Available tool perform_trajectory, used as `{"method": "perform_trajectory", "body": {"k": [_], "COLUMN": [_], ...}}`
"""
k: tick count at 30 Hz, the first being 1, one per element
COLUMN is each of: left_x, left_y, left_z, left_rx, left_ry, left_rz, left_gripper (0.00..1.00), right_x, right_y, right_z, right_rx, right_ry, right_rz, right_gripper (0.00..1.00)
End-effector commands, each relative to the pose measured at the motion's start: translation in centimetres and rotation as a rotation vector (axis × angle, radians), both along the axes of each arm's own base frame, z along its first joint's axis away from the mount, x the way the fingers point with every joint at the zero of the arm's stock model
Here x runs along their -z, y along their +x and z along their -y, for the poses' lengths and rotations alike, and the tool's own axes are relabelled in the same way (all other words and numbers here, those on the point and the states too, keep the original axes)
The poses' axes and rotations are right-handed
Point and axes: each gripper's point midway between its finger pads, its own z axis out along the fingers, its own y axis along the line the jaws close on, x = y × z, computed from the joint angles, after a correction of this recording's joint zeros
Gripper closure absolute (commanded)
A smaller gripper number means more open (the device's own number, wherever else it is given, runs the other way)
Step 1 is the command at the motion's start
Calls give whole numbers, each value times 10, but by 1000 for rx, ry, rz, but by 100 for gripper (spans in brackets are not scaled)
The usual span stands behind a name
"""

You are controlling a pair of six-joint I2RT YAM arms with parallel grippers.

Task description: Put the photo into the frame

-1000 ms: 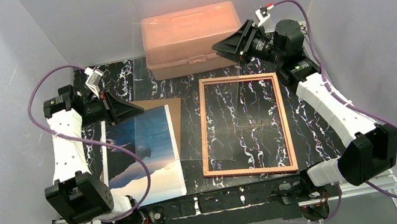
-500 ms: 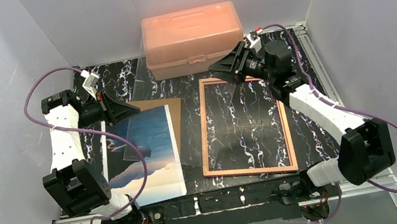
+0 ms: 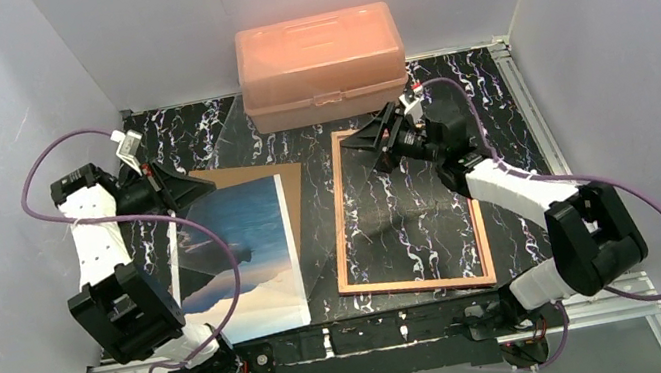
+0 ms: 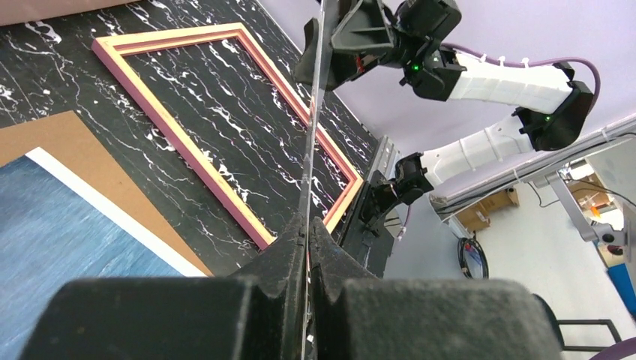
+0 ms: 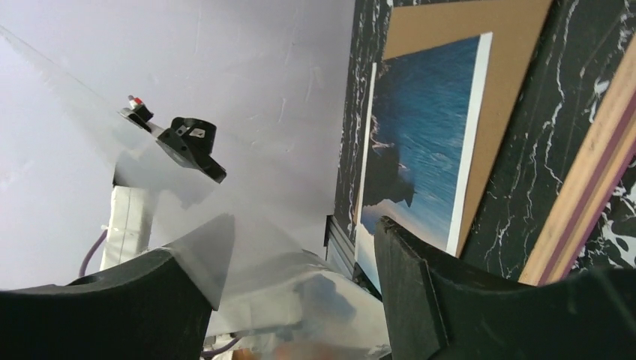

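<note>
**Photo lies outside the frame, clear sheet held above it**

At the left of the table (image 3: 493,88), the photo (image 3: 251,250) lies flat and face up on a brown board (image 3: 249,175), which shows past its far and right edges. The print is a tall rectangle of deep blue sky and sea, with white cloud toward the near end, a dark mountain shape at its left side and a white strip down its right edge.

The left jaws are over the board's far left corner, pressed together on the edge of a clear sheet (image 4: 312,127). The sheet is tilted up off the table and reaches rightward over the photo.

The frame (image 3: 414,285) lies flat just right of the photo, apart from it, with a strip of table between. It is a thin rectangle with a tan-orange top face and a pink outer side, and the black marble shows through its opening.

The right jaws are over the frame's far left corner and stand apart. The sheet's other end is between them, though I cannot tell whether it touches either one.

A salmon-pink lidded box (image 3: 321,61) stands at the far edge, behind the frame.
</note>
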Motion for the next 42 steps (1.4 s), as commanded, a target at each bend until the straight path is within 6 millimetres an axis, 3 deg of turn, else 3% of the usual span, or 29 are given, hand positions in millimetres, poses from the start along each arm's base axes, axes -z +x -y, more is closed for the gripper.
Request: {"method": "perform_trajectory", "body": {"k": [1, 9, 15, 23, 31, 38, 42], "left_x": [-34, -6, 14, 38, 51, 61, 62], "left_y": [-6, -13, -14, 2, 4, 10, 11], "left_z": [5, 8, 7, -21, -33, -46, -50], "left_rx": [-72, -87, -106, -209, -262, -303, -320], "left_ry": [-255, -281, -289, -334, -361, -381, -385], "left_rz": [-96, -171, -206, -273, -311, -336, -336], "left_gripper": [100, 100, 100, 100, 100, 100, 100], "right_x": [-2, 37, 66, 80, 98, 128, 131], "right_y": [-4, -27, -25, -25, -39, -64, -72], "right_z": [-14, -59, -51, -45, -66, -83, -88], "right_rx": [-11, -75, -25, 13, -37, -86, -98], "right_ry": [58, 63, 62, 45, 45, 43, 54], "right_rz": [39, -24, -94, -142, -179, -245, -263], "right_gripper": [23, 24, 29, 19, 17, 15, 13]}}
